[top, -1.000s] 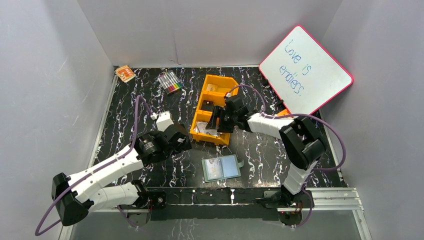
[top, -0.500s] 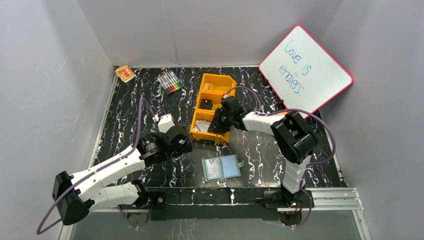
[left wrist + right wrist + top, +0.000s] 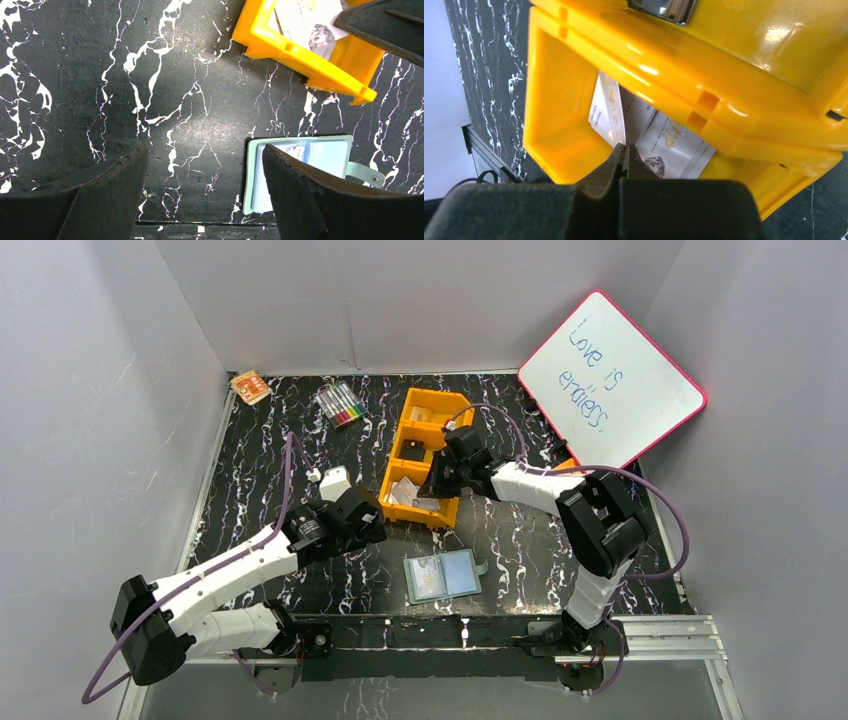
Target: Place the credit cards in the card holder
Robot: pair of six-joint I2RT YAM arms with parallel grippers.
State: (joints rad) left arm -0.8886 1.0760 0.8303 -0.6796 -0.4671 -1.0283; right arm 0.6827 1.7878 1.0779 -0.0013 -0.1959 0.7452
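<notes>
The right gripper (image 3: 622,148) is pressed together inside the near compartment of the tray, its tips pinching the lower edge of one card that stands tipped up on its edge. The left gripper (image 3: 203,155) is held spread, with nothing between its fingers, over bare table just beside the wallet.

The black, white-veined marble-patterned table top (image 3: 75,75) carries everything. On it sits the orange three-compartment plastic tray (image 3: 574,60). In front of the tray, near the table's front edge, the small flat sage-green square card holder (image 3: 320,152) lies open with its pale blue-grey inner side up and its snap tab turned out to one side. The thin, pale whitish-grey plastic credit cards (image 3: 610,107) are mostly in the tray's near compartment; apart from the pinched one, the rest there lie flat and overlapping on its floor.

The cards are judged to be light, stiff and slick. A flat one offers little to grip, so an edge raised against the wall is the better hold. A pinch this close to the edge may let the card swivel, so a deeper bite on a short side would be preferred. The wallet is likely light enough to slide when a card is pushed into a pocket.
</notes>
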